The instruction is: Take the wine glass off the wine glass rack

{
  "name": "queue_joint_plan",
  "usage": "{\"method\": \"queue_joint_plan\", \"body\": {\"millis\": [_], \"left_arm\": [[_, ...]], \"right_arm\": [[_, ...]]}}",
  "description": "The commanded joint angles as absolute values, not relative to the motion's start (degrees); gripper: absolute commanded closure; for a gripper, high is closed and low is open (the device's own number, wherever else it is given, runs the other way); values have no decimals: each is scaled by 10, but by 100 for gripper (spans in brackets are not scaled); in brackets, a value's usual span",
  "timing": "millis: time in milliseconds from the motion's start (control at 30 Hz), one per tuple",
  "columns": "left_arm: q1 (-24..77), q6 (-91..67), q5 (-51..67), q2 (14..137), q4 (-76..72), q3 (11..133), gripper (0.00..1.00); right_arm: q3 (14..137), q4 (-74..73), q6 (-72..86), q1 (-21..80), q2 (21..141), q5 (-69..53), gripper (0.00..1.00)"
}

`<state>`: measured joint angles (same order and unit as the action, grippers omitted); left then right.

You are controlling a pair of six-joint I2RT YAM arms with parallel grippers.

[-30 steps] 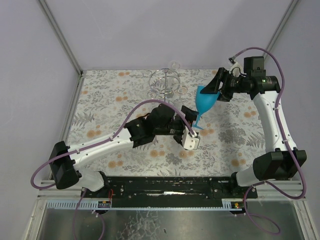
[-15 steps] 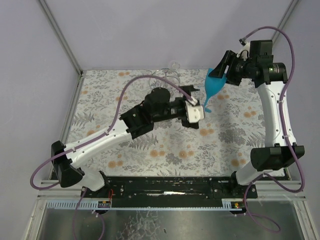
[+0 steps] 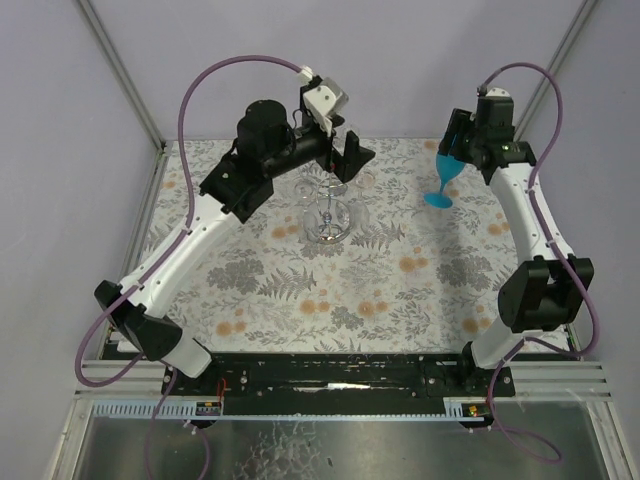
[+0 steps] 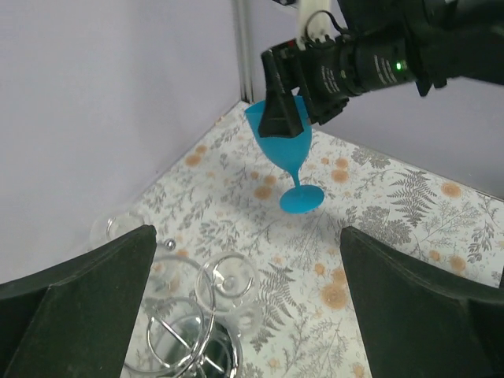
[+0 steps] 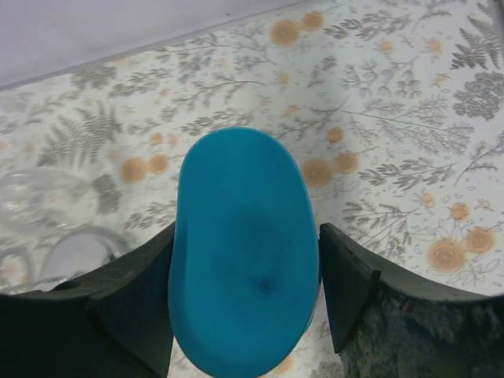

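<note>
The blue wine glass is held upright at the back right, clear of the rack, its foot well above the flowered cloth. My right gripper is shut on its bowl, one finger against each side. The chrome wine glass rack stands at the back middle. A clear glass foot rests in one of its wire rings. My left gripper hovers above the rack, open wide and holding nothing.
Another clear glass sits by the back wall, just behind the rack. The enclosure walls and a corner post stand close behind both grippers. Flowered cloth covers the table.
My left arm swung from the table's middle up and back to over the rack, its jaws opening wider. My right arm carried the blue glass to the right and turned it upright.
</note>
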<state>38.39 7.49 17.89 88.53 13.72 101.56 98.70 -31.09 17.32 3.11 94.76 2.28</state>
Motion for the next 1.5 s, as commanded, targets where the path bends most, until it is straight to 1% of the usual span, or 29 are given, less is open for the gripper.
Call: {"method": "queue_joint_plan", "body": {"millis": [0,100,400,600,833,1033,1467], "left_arm": [[350,-10,218,890,177,1028,0],[335,-16,225,890,184,1025,0],[312,-31,238,903,197,1022,0],[290,-63,245,914,203,1021,0],[270,-83,261,923,215,1020,0],[267,-83,272,930,234,1029,0],[264,-84,296,942,252,1039,0]], "right_arm": [[903,-93,138,34,914,110,53],[875,-20,139,34,924,125,53],[895,64,168,43,1016,137,53],[895,130,149,57,1068,181,52],[874,205,133,65,1103,236,52],[871,233,120,70,1130,288,51],[831,276,129,77,1155,314,49]]}}
